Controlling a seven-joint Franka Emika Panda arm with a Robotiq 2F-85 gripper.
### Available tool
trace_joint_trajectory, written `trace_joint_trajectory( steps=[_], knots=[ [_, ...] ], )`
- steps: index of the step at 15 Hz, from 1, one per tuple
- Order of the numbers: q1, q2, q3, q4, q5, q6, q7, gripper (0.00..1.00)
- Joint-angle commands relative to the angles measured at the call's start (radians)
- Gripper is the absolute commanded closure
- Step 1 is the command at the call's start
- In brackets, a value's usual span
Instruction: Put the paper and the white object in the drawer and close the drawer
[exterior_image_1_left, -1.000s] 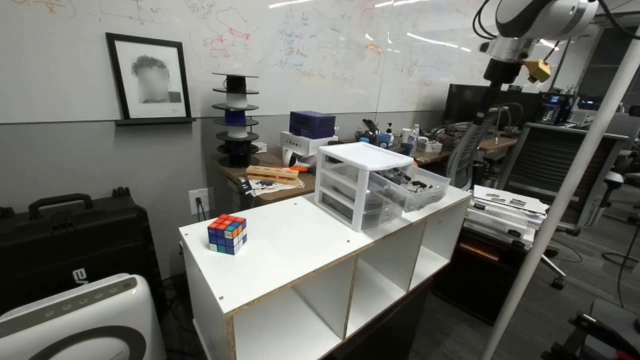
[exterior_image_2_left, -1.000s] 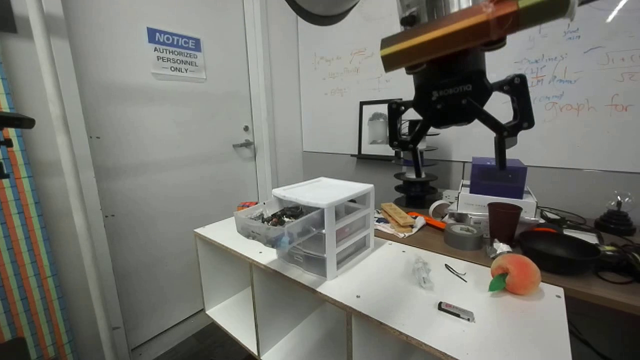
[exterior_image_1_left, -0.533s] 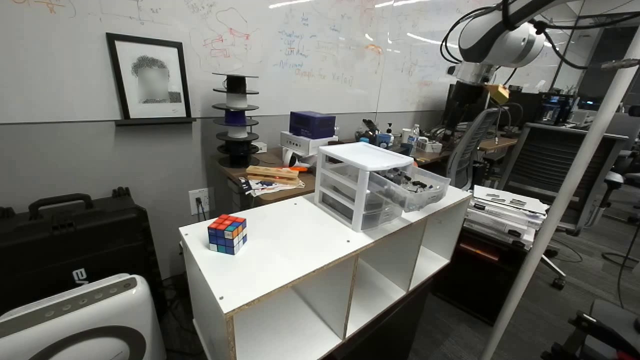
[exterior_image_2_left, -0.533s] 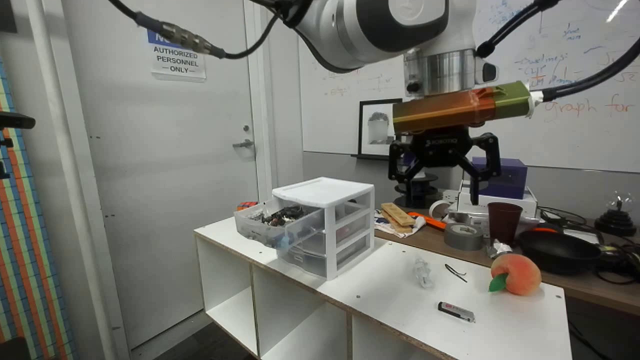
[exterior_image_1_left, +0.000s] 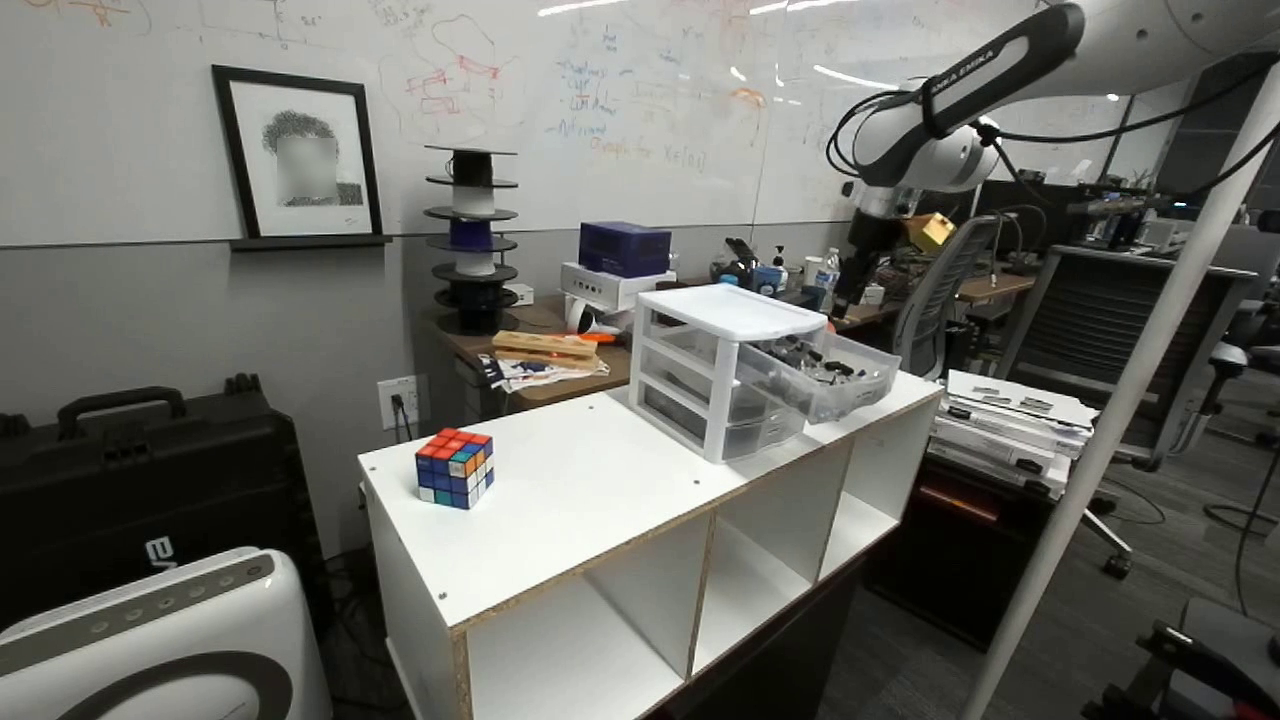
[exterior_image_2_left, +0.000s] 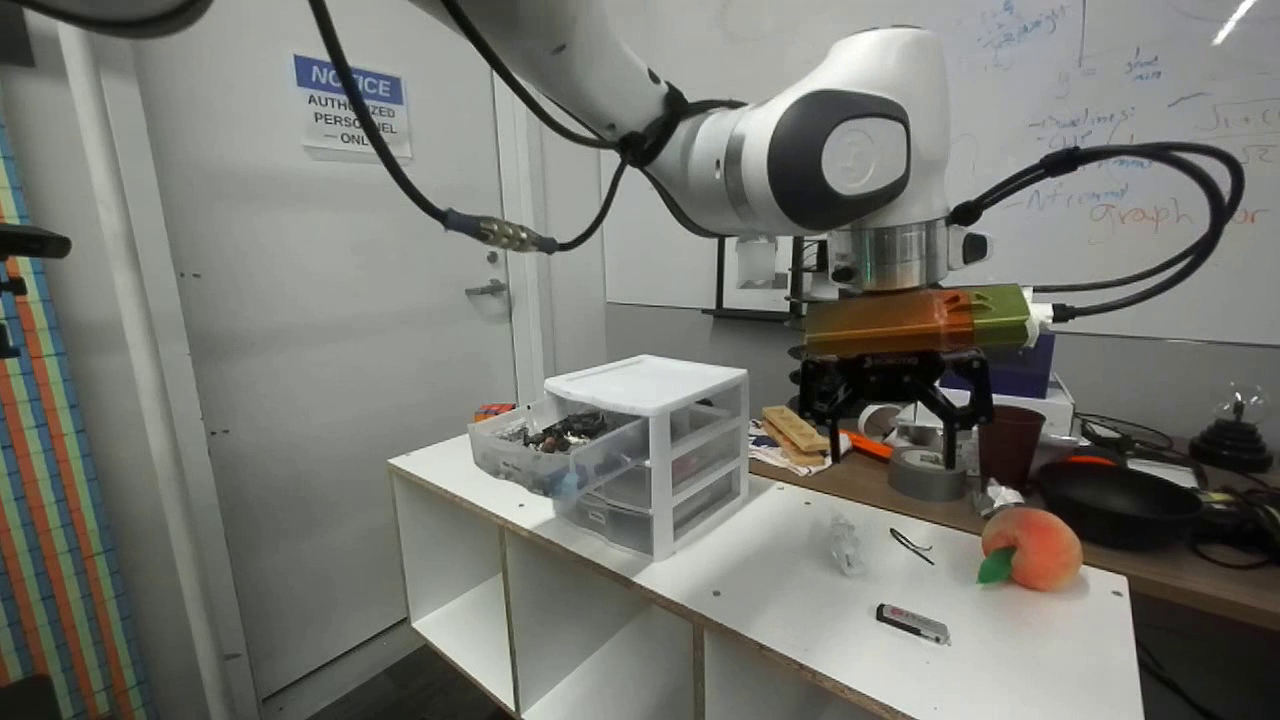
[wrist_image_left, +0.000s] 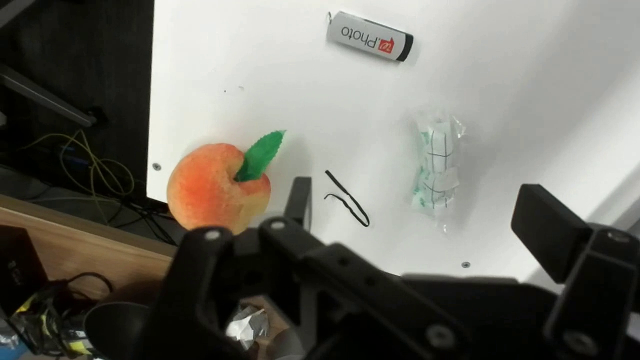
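Note:
The translucent top drawer (exterior_image_2_left: 540, 468) is pulled out of the small white-framed chest (exterior_image_2_left: 662, 500) and holds dark small parts; it also shows in an exterior view (exterior_image_1_left: 855, 385). A crumpled clear wrapper with white lined material (exterior_image_2_left: 845, 545), perhaps the paper, lies on the white shelf top; it also shows in the wrist view (wrist_image_left: 440, 167). A whitish stick with a black end (exterior_image_2_left: 912, 623), perhaps the white object, lies nearby; the wrist view shows its "Photo" print (wrist_image_left: 369, 36). My gripper (exterior_image_2_left: 893, 450) is open and empty above the shelf top, its fingers wide apart in the wrist view (wrist_image_left: 420, 215).
A peach (exterior_image_2_left: 1035, 548) with a green leaf and a bent black tie (exterior_image_2_left: 911, 545) lie on the shelf top (exterior_image_2_left: 760, 620). Behind stands a desk with a tape roll (exterior_image_2_left: 925, 472), a dark cup (exterior_image_2_left: 1008, 445) and a black pan (exterior_image_2_left: 1118, 500). A puzzle cube (exterior_image_1_left: 455, 468) sits beyond the chest.
The arm has come down from high up, lowering the open gripper toward the shelf top near the wrapper. The drawer and the objects on the shelf have not moved.

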Motion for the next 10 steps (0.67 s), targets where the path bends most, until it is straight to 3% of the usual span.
trace_joint_trajectory(
  steps=[1,10],
  knots=[
    [0.008,0.147,0.018,0.198,-0.054,-0.031,0.069,0.0],
    [0.021,0.305,0.091,0.391,-0.112,-0.148,0.004,0.0]
  ],
)
